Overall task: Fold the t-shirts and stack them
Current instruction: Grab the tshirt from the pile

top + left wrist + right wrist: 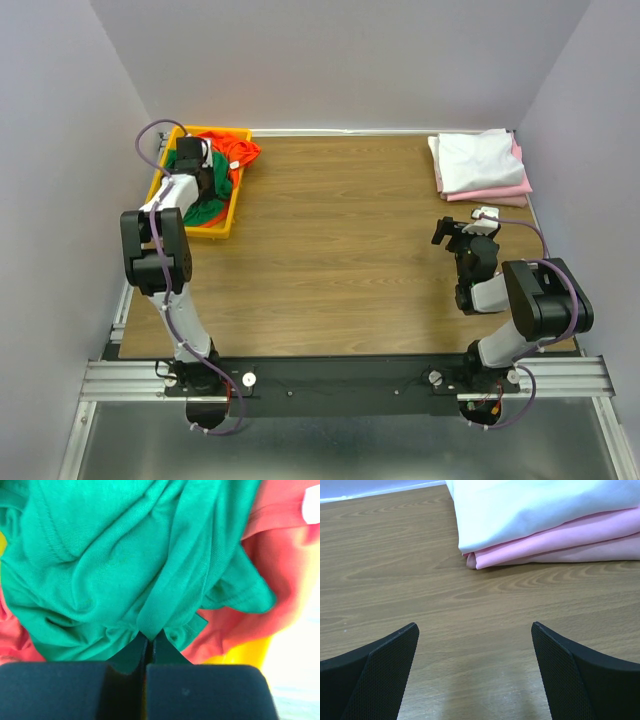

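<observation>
Left gripper (149, 639): we see it down in the yellow tray (215, 232), and its jaws are clenched together on a fold of the green shirt (100, 555).
Green shirt: it lies crumpled in the tray, mostly over the orange-red shirt (280, 565). One ridge of its cloth runs down into the closed jaws and is pinched there.
Orange-red shirt: it is also crumpled in the tray, under and beside the green one. In the left wrist view it shows on the right and at the lower left edge. Its white tag (311, 504) is at the upper right.
Yellow tray: it stands on the table (420, 580) at the far left side, and both crumpled shirts are inside it.
Right gripper (474, 626): it is over bare wood on the right side of the table. Its jaws are released and stand wide apart, with nothing between them.
White shirt (530, 505): it is folded and lies on top of the pink shirt (560, 542), in the far right corner of the table.
Pink shirt: it is folded flat on the table, directly under the white one. Its edges show out below the white cloth. The pile is ahead of the right gripper and apart from it.
</observation>
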`<state>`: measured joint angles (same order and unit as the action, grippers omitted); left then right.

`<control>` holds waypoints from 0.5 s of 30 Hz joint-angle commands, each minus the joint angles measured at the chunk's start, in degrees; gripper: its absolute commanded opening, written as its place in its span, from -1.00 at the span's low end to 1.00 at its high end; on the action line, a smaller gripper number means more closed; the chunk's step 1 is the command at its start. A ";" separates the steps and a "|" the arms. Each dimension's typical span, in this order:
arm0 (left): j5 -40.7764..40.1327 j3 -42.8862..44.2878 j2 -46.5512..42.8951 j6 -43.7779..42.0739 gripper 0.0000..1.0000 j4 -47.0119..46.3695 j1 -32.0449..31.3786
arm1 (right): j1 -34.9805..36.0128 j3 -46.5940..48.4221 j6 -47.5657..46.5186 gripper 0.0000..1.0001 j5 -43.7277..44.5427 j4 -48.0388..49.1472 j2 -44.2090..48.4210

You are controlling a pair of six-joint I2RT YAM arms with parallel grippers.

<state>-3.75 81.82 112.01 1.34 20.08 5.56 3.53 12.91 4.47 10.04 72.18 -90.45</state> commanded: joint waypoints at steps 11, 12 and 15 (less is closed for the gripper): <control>11.37 6.85 -32.10 3.93 -1.00 0.23 0.15 | -0.28 0.28 0.01 0.99 0.77 1.47 -0.60; 11.92 9.47 -33.07 4.02 -1.00 0.92 -0.55 | -0.28 0.28 0.01 1.00 0.77 1.47 -0.69; 13.32 16.95 -34.66 3.84 -1.00 3.65 -2.13 | -0.28 0.28 0.01 1.00 0.77 1.47 -0.69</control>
<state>4.27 91.35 79.68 4.21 22.11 5.02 3.53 12.91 4.49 10.04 72.18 -90.45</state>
